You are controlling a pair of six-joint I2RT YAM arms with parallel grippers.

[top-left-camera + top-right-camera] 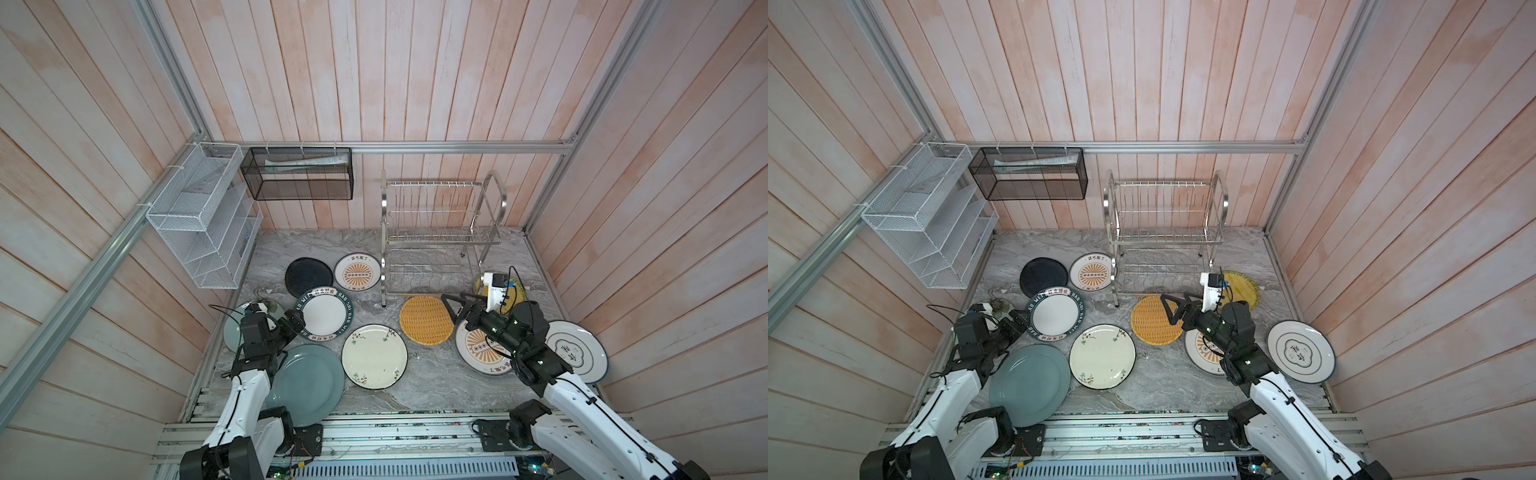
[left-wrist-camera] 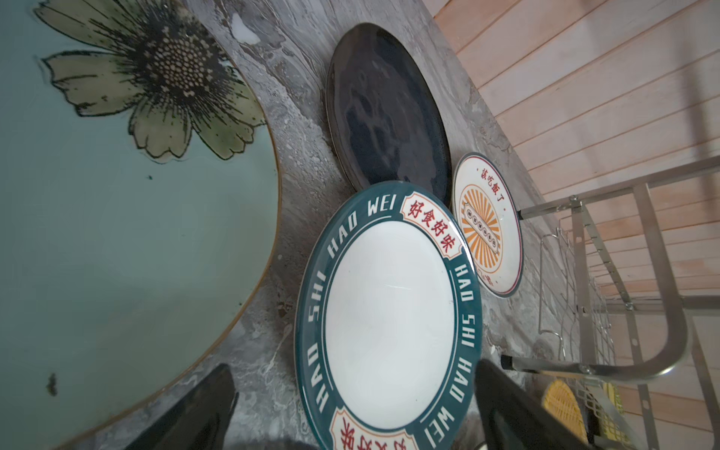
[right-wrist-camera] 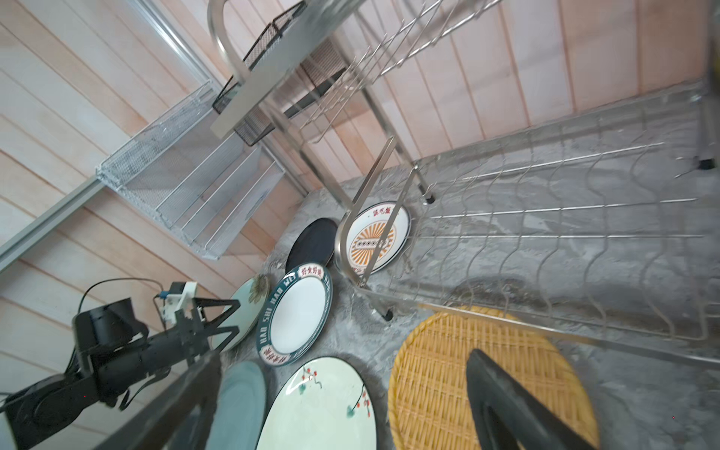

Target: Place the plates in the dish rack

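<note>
- Right hand: fingers spread wide, nothing between them. It hovers over the 2 o'clock edge of the woven plate. Cannot tell whether it touches.
- Woven plate: flat on the surface, face up. Its 12 o'clock rim sits at the front foot rail of the dish rack, possibly tucked just under it.
- Dish rack: at 12 o'clock from the right hand, near. Both tiers are bare; no plate is loaded.
- Left hand: released, fingers apart, gripping nothing. In the left wrist view the 9 o'clock rim of the teal-rimmed plate lies between the fingers.
- Teal-rimmed plate: flat on the surface. Its 12 o'clock rim overlaps the near edge of the black plate.
- From the left hand the rack lies at about 2 o'clock, well apart, with the teal-rimmed plate itself in between.
- Judgement: the right arm is the nearer one to the rack, so the woven plate is the short carry, straight toward 12 o'clock.
- Judgement: the plates are round, so no long axis to line up. What counts is the plane: each plate lies flat, while the rack's prongs take a plate on edge. A rim pinch, then a tilt upright before the slot.
- Judgement: for the left hand, the rim sits at 3 o'clock of the fingers. The pinch looks lined up, but the overlap with the black plate may drag on the lift.
- Every other plate in view lies flat on the surface, none in the rack.
</note>
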